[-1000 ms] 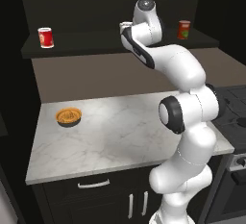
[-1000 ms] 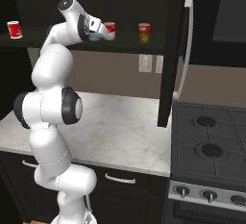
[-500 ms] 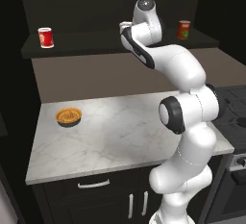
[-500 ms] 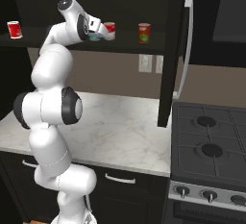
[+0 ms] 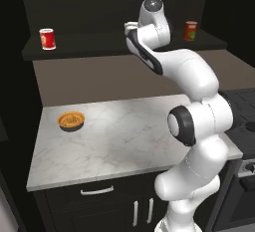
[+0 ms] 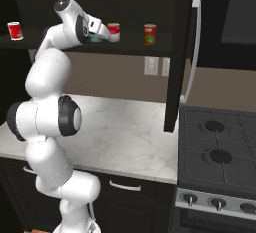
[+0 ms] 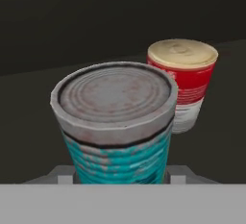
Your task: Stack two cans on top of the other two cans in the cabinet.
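Observation:
My gripper (image 6: 101,32) reaches into the black cabinet (image 6: 135,49) at shelf height and is shut on the teal-blue can (image 7: 115,122). That can has a grey rim, stands upright and shows as a teal patch (image 6: 93,38) under the hand. Just behind it and to its right stands the can that is red above and white below (image 7: 185,81), also visible beside the hand (image 6: 114,32). The darker red-orange can (image 6: 150,34) stands further right on the shelf (image 5: 190,31). The bright red can (image 5: 47,39) sits alone at the shelf's left end (image 6: 15,30).
An orange bowl (image 5: 71,121) rests on the marble counter (image 5: 124,146) at the left. A stove (image 6: 220,142) adjoins the counter on the right. A tall black panel (image 6: 177,52) hangs down at the cabinet's right side. Black drawers with silver handles (image 5: 97,191) lie below.
The jaws have drawn in around the teal-blue can. The arm has shifted slightly, and the other cans keep their places.

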{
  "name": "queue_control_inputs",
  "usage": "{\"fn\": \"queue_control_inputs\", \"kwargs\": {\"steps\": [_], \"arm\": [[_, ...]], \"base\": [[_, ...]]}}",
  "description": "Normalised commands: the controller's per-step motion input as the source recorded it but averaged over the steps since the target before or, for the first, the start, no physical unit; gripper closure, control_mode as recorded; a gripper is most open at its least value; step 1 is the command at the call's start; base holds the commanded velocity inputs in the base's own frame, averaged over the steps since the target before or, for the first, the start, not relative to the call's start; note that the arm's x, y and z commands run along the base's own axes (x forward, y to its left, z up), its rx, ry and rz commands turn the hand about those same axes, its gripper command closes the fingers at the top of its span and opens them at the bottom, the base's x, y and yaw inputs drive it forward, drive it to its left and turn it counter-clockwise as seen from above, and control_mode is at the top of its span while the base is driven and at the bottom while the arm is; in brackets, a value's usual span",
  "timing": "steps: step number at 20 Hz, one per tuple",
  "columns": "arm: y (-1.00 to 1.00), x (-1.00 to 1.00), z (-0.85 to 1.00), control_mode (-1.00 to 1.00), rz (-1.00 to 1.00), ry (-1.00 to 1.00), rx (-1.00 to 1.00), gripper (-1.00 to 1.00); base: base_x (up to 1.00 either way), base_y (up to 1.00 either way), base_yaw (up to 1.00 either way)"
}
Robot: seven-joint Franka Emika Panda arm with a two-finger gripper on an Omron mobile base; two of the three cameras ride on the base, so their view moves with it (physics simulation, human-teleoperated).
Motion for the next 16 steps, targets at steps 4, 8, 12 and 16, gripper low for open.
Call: {"fn": "queue_control_inputs", "kwargs": {"steps": [4, 8, 12, 16], "arm": [[0.08, -0.39, 0.0, -1.0, 0.0, -0.08, 0.01, 1.0], [0.09, -0.36, 0.0, -1.0, -0.01, -0.05, 0.01, 1.0], [0.05, -0.18, 0.03, -1.0, -0.03, -0.04, 0.0, 1.0], [0.03, -0.11, 0.1, -1.0, -0.05, -0.06, 0.0, 1.0]], "base": [[0.0, 0.0, 0.0], [0.0, 0.0, 0.0], [0.0, 0.0, 0.0], [0.0, 0.0, 0.0]]}}
